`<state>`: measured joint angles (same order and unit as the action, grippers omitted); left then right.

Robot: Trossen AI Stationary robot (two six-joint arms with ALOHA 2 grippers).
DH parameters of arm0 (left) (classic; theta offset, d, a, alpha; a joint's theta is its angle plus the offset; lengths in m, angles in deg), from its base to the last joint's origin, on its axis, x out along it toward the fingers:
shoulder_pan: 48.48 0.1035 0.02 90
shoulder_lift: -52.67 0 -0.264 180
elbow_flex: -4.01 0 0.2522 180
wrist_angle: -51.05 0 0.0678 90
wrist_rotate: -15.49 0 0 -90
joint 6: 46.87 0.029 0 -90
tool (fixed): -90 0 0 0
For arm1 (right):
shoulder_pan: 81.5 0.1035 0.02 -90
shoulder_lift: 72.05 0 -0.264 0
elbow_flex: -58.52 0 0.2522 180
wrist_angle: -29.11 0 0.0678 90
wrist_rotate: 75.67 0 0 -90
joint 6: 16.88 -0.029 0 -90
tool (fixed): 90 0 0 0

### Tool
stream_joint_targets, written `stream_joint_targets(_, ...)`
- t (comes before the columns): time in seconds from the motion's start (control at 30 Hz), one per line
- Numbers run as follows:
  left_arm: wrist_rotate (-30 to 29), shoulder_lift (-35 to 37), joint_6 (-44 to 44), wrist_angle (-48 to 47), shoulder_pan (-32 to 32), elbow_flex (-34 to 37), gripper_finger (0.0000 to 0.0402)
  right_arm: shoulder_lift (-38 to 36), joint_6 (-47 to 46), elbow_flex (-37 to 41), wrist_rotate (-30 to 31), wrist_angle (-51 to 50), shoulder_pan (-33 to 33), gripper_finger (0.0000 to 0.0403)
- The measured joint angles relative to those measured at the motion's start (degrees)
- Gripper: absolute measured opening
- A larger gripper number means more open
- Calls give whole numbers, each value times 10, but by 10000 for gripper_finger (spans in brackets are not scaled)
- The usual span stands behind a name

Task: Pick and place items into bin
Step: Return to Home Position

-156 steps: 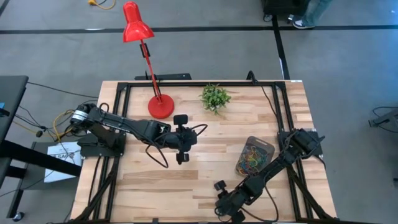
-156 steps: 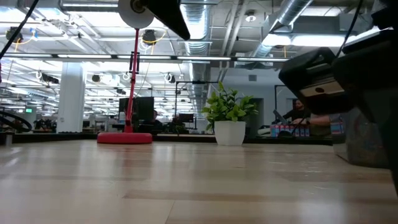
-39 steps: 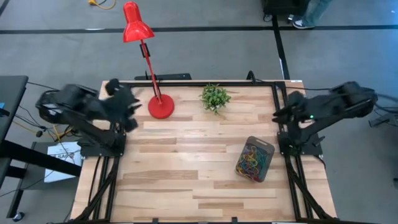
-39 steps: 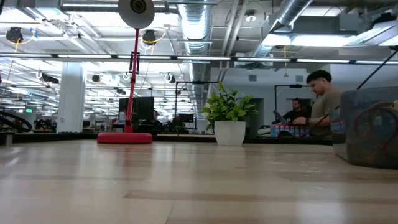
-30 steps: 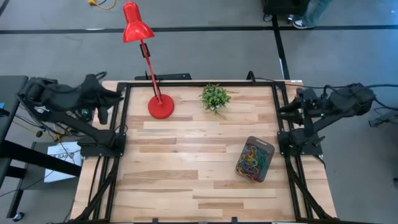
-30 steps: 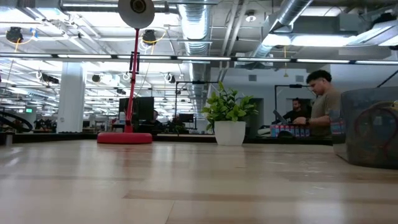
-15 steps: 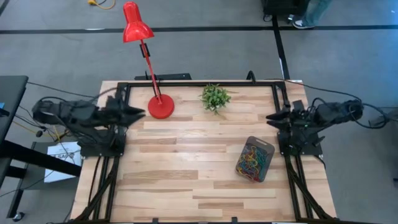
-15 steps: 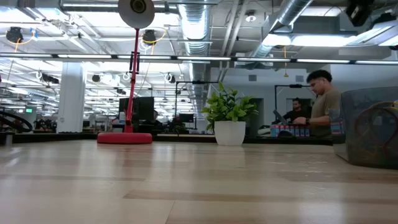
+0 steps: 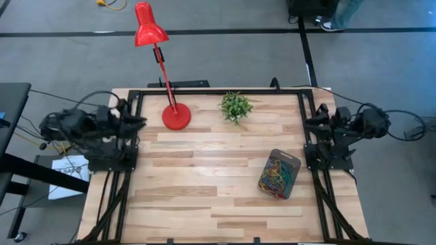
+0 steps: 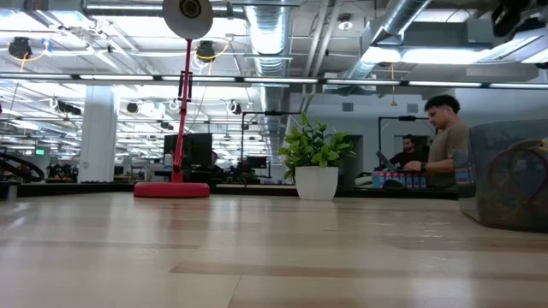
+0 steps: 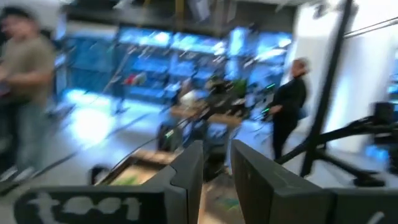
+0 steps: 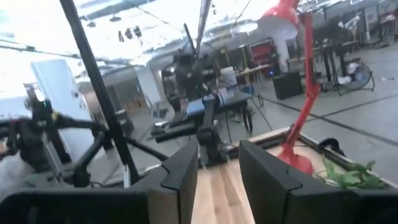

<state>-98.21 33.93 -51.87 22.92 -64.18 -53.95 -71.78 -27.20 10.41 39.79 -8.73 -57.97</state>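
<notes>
Both arms now folded back off worktop (image 9: 204, 184) versus earlier frames, tucked high at its left and right edges. Left tool (image 9: 139, 121) and right tool (image 9: 308, 124) empty, fingers narrowly parted, pointing inward across worktop. Items (image 9: 274, 177) heaped in bin (image 9: 293, 158), near right arm's base (image 9: 329, 156). Risk, likely small: next reach by right arm clips bin, tipping it and spilling springy loops.

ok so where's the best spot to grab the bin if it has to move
Probably the rim of one long wall of the bin, from straight above, one finger inside and one outside. It is open-topped and lies slanted on the table, so the wrist must turn to match. The right gripper sits nearer.
</notes>
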Motion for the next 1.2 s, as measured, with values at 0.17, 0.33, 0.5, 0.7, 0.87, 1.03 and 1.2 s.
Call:
stream_joint_targets(0.17, 33, 8, 16, 161, 0, 124, 73, 0, -27, 36, 3, 3, 0, 111)
stream_joint_targets(0.33, 9, 59, 26, 269, 0, 213, 73, 0, -44, 64, 3, 30, 0, 111)
stream_joint_targets(0.5, 12, 166, 37, 258, 1, 232, 73, 0, -43, 72, 7, 41, 0, 111)
stream_joint_targets(0.7, 18, 184, 66, 229, 1, 218, 73, 0, -51, 72, 6, 52, 0, 111)
stream_joint_targets(0.87, 28, 184, 39, 203, 1, 221, 73, 0, -51, 78, 6, 67, 0, 111)
stream_joint_targets(1.03, 57, 179, 25, 254, 1, 258, 73, 0, -47, 121, 6, 123, -1, 111)
stream_joint_targets(1.2, 103, 180, 12, 377, 1, 336, 73, 0, -47, 165, 6, 188, -1, 111)
